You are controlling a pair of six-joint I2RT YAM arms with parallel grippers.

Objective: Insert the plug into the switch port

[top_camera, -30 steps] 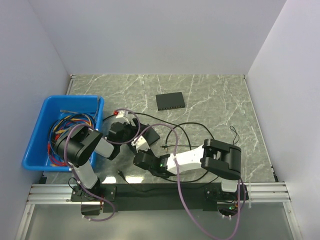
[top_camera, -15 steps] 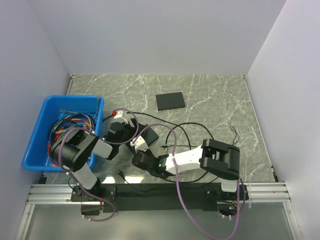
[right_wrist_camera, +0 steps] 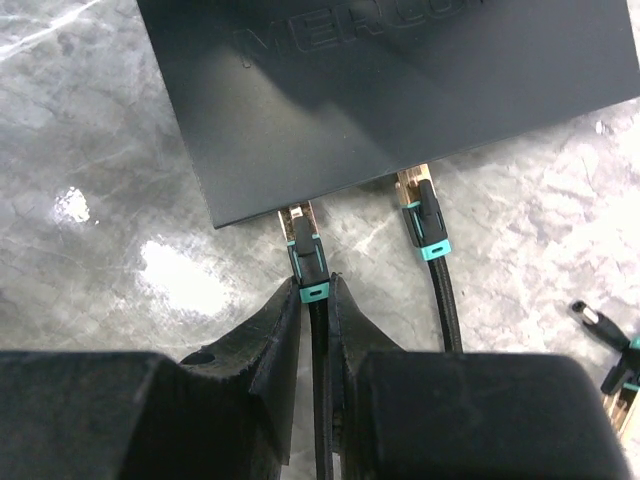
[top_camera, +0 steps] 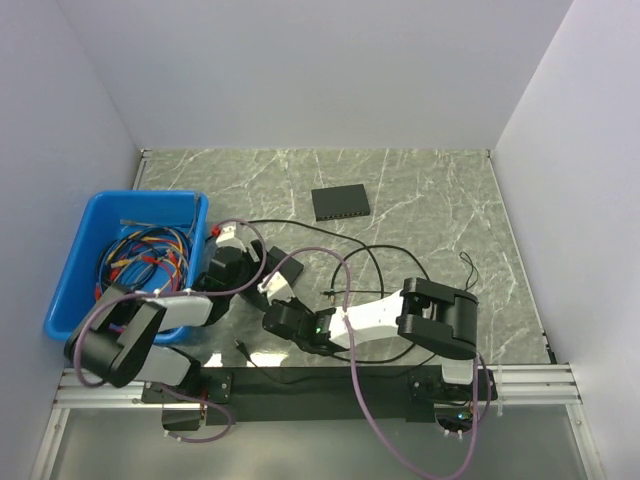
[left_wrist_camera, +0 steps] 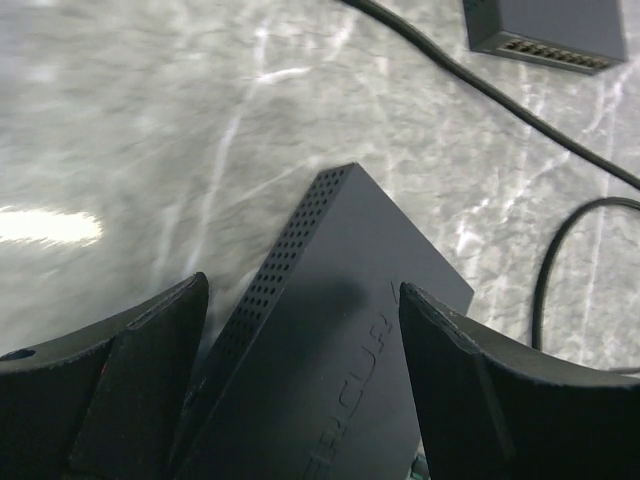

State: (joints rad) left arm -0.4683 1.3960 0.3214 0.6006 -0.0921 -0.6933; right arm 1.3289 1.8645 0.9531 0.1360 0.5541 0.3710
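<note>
R jaws: narrow, pinching cable [right_wrist_camera: 319,350] behind plug [right_wrist_camera: 305,255].
Plug: dead ahead, axis in line w/ jaws, tip at box [right_wrist_camera: 400,90] edge; port hidden.
L jaws: wide, astride box's far end.
Place: table's [right_wrist_camera: 90,150] near edge, left of mid.

Black-and-white arms [top_camera: 375,318], apparently purple cables [top_camera: 356,370]

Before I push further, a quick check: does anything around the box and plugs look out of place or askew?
Nothing looks spilled or damaged. One thing stands out: a loose plug lies on the table, plugged into nothing, beside the black box. The right fingers pinch the cable of the held plug at the box's edge.
</note>
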